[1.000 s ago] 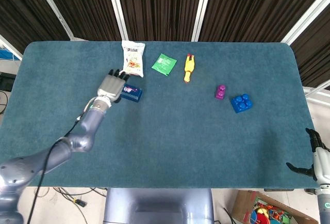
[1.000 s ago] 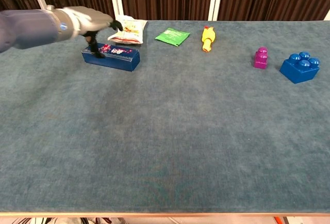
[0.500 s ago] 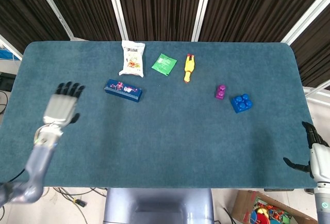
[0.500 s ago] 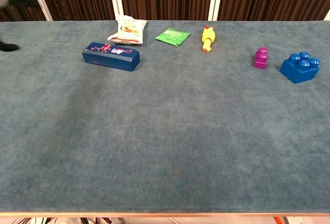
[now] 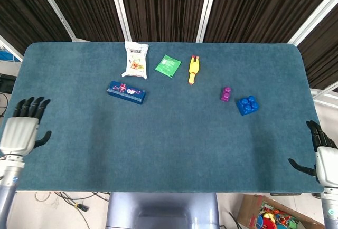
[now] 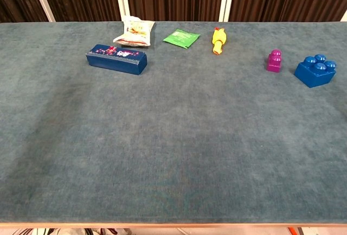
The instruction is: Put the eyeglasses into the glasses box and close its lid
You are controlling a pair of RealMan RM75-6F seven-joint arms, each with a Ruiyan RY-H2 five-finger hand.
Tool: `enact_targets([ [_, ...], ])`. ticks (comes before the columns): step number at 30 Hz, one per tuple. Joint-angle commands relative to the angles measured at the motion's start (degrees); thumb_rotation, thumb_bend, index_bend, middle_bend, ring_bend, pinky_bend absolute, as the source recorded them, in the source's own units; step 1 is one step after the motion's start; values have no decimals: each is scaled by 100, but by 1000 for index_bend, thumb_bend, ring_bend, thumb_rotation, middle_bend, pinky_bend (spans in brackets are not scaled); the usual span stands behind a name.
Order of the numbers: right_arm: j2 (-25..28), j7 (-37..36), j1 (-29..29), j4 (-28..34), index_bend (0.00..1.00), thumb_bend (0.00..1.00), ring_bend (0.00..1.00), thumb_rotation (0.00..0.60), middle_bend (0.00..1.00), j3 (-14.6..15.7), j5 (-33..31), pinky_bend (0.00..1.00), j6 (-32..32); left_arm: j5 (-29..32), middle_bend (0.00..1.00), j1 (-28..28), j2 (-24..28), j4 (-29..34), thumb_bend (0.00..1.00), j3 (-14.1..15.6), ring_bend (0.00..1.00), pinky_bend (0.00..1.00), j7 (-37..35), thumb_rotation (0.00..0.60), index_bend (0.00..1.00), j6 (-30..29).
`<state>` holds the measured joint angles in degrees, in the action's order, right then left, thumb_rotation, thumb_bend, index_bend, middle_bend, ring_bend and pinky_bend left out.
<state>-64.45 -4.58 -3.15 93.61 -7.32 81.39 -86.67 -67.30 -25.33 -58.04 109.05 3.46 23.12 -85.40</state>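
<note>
A dark blue glasses box (image 5: 126,92) with a patterned top lies shut on the teal table, left of centre; the chest view shows the same box (image 6: 116,59) at upper left. No eyeglasses show in either view. My left hand (image 5: 22,129) hovers at the table's left edge, far from the box, fingers spread and holding nothing. At the right front corner, off the table edge, my right hand (image 5: 321,155) is also empty with fingers apart. Neither hand appears in the chest view.
Behind the box lie a white snack bag (image 5: 136,59), a green packet (image 5: 168,65) and a yellow toy (image 5: 193,69). A purple block (image 5: 225,94) and a blue brick (image 5: 246,104) sit on the right. The table (image 5: 169,150) is covered in teal cloth.
My left hand drew back from the glasses box to the table's left edge and left the chest view. The box stayed in place. The right hand shifted slightly.
</note>
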Motion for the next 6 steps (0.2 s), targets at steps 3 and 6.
enact_targets([
  [3,-34,30,-22,-21,0,165,190,600,88,12,33,262,13,-278,71,228,147,10,264,35,8,67,-172,600,86,-125],
  [6,-40,41,-30,-15,0,166,190,600,88,15,48,262,19,-324,71,290,188,19,264,35,8,66,-206,600,86,-64],
])
